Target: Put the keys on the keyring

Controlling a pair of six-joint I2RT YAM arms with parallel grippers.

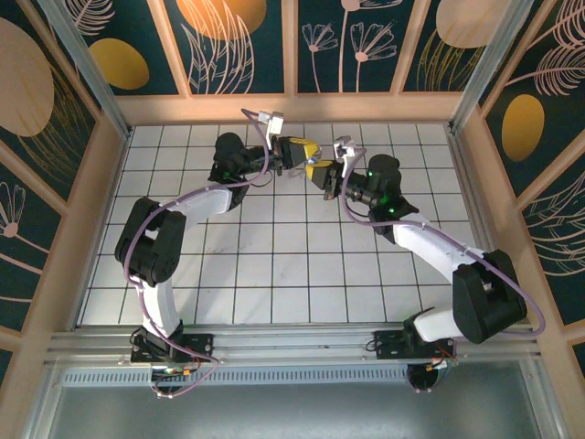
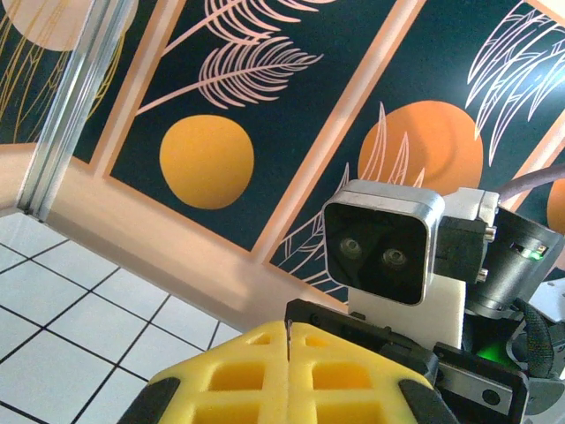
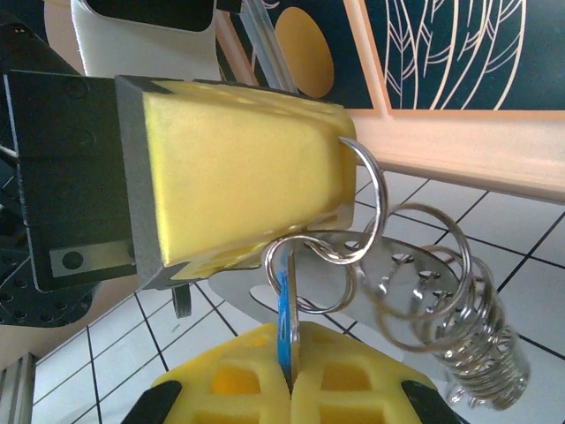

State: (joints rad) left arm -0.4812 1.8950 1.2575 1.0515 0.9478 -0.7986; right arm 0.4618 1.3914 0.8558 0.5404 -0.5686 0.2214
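Observation:
My two grippers meet above the back middle of the table, the left gripper (image 1: 304, 154) tip to tip with the right gripper (image 1: 322, 176). In the right wrist view my right gripper (image 3: 290, 343) is shut on the keys (image 3: 284, 311), a blue head with a pale blade standing upright. The keyring (image 3: 382, 190) is a chain of silver wire rings. Its top ring comes out from under the left gripper's yellow finger (image 3: 238, 168), and a smaller ring loops around the key's upper end. In the left wrist view the left gripper (image 2: 289, 334) is shut with a thin metal sliver pinched in its seam.
Several more rings and a tight coil (image 3: 484, 369) hang off to the right, with a flat perforated metal tag (image 3: 415, 258) behind them. The right wrist's camera housing (image 2: 381, 247) sits just past my left fingertips. Wooden walls (image 1: 108, 155) enclose the white tiled floor (image 1: 274, 265).

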